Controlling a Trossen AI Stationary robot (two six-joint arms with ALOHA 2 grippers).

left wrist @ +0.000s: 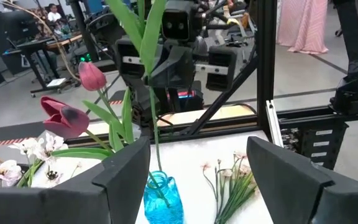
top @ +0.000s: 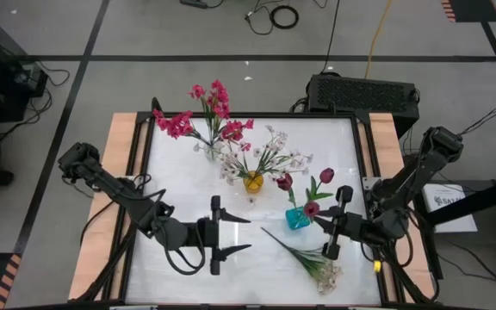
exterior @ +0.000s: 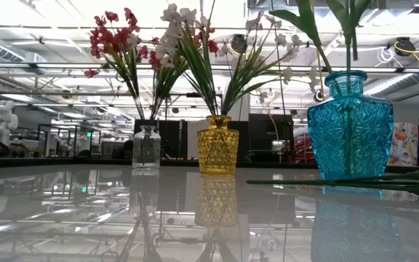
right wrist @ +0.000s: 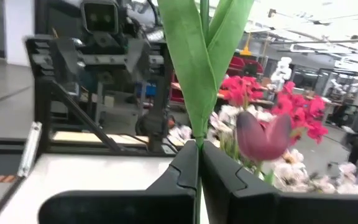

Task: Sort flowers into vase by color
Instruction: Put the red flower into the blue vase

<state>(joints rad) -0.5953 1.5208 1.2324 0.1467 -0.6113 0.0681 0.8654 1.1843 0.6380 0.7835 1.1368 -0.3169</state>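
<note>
High view, operator: no writing reads anywhere; a white label (top: 447, 201) beside the right arm is too small to make out.

Your right gripper (top: 337, 223) sits just right of the blue patterned glass vase (top: 297, 219). Its fingers (right wrist: 229, 180) are pressed together on the green stem of a dark maroon tulip sprig (right wrist: 201, 56); the right wrist view shows the leaves rising straight out of the pinch, a maroon bud (right wrist: 263, 137) just beside.

Your left gripper (top: 216, 234) rests at table centre-front, fingers (left wrist: 120, 171) spread wide, holding and touching nothing. The blue vase stands ahead of it, between the fingers in the left wrist view but well apart.

Magenta-pink sprigs (top: 205, 108) fill the clear glass vase (exterior: 146, 148). White blossoms (top: 269, 155) fill the amber yellow vase (exterior: 217, 145). One white-blossom sprig (top: 308, 258) lies flat on the white tabletop (top: 179, 185), near the right gripper.
</note>
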